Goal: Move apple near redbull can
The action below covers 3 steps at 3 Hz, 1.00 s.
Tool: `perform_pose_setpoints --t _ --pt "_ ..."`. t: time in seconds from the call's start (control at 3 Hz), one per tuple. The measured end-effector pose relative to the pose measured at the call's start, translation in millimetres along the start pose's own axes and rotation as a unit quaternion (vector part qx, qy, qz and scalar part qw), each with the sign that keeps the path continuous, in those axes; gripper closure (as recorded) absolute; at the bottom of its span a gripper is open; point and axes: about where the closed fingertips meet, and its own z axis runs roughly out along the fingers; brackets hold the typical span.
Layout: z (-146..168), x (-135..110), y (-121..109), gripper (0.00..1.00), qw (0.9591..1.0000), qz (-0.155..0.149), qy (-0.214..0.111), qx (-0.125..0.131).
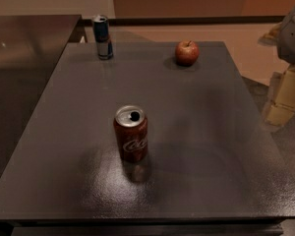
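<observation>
Dark matte worktop (211,146): small red apple (187,52) far right, slim blue-and-silver redbull can (103,37) far left, well apart. My tool (284,98) sits off right edge, apple side, handy for approach; opening: fully open.

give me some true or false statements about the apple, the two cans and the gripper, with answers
1. The apple is touching the redbull can. False: they stand well apart along the far side of the table, with the apple to the right of the can.
2. The cola can stands upright, nearer the camera than the apple and the redbull can. True.
3. The gripper is holding the apple. False: the gripper is at the right edge of the view, beside the table, and the apple rests on the tabletop far from it.
4. The redbull can stands upright near the table's far left corner. True.
</observation>
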Motion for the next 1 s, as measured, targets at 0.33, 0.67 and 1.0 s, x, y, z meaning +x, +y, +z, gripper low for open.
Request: perform_pose_setpoints --t 0.33,0.67,1.0 --pt "-1.0 -1.8 -2.0 0.0 1.0 -0.001 0.003 0.007" --pt "9.7 -8.4 -24.4 0.0 0.9993 0.024 -0.005 0.027" --pt "32.7 -24.1 -64.6 0.0 0.9964 0.06 -0.033 0.049"
